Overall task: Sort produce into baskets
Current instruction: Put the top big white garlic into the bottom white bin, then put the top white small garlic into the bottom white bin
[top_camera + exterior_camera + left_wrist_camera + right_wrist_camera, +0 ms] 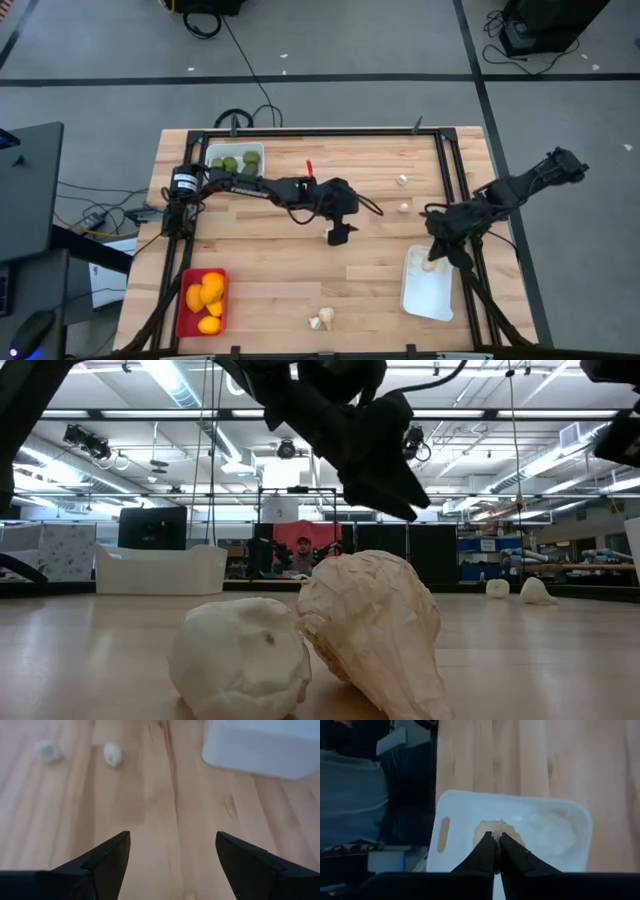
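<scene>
My right gripper (pixel 433 260) is nearly shut and empty above a whitish garlic piece (pixel 492 829) in the far end of a white tray (pixel 428 295) at the table's right. My left gripper (pixel 340 233) is open and empty above the bare table's middle; in its wrist view (pixel 172 855) two loose garlic pieces (pixel 112 754) (pixel 47 751) lie ahead on the wood. Two more garlic pieces (pixel 320 320) lie near the front edge and show large in the low view (pixel 375 625). A far-left white tray (pixel 235 160) holds green fruits. A red tray (pixel 203 300) holds orange fruits. My right gripper is empty above the garlic piece, its two fingertips nearly shut, coming from above, pointing down. The piece shows over the white tray's floor. Whether it rests on the tray I cannot tell, as its underside is hidden.
A small red tag sticks out from my left arm. A black frame (pixel 445 150) runs along the table's far and right sides. Bare wood lies between the red tray and the right white tray.
</scene>
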